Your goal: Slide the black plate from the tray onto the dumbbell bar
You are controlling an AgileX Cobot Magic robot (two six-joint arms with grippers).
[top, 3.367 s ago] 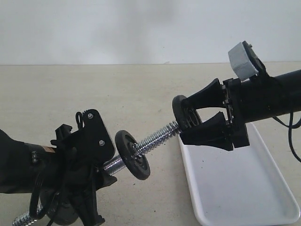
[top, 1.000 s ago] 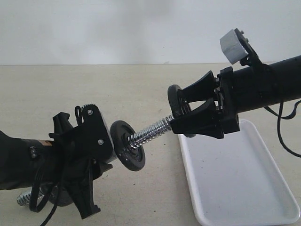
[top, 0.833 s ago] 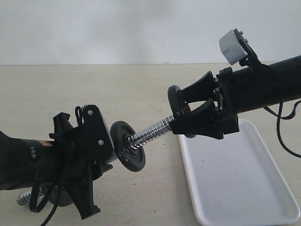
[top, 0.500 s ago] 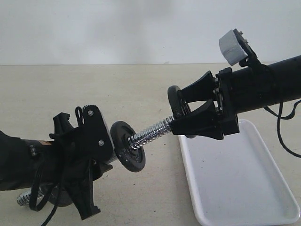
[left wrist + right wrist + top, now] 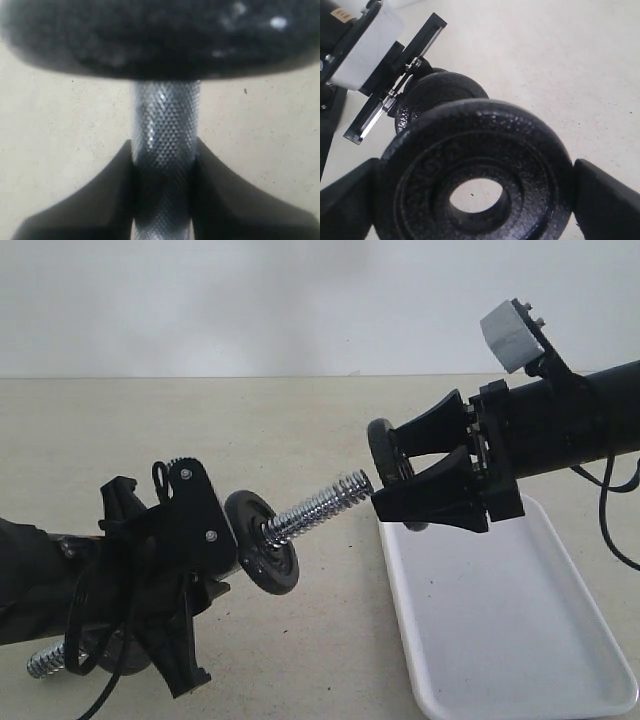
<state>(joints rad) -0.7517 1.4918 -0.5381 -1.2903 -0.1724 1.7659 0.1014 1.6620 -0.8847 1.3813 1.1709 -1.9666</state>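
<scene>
Jaws of the right gripper (image 5: 392, 472) clamp the black plate (image 5: 380, 452) by its rim, holding it upright in the air over the end of the tray (image 5: 500, 640) nearest the dumbbell bar (image 5: 318, 505), just off the bar's threaded tip. Jaws of the left gripper (image 5: 164, 165) are closed on the bar's knurled shaft, with a second plate (image 5: 262, 543) seated just ahead of them. If hole and tip are not lined up, the plate's face would likely strike the threads, twisting it in the grip or levering the bar aside. Only the right wrist view looks through the hole: bare tabletop (image 5: 560, 60), no bar. Only the left wrist view shows the grip on the shaft; only the exterior view shows the tray
</scene>
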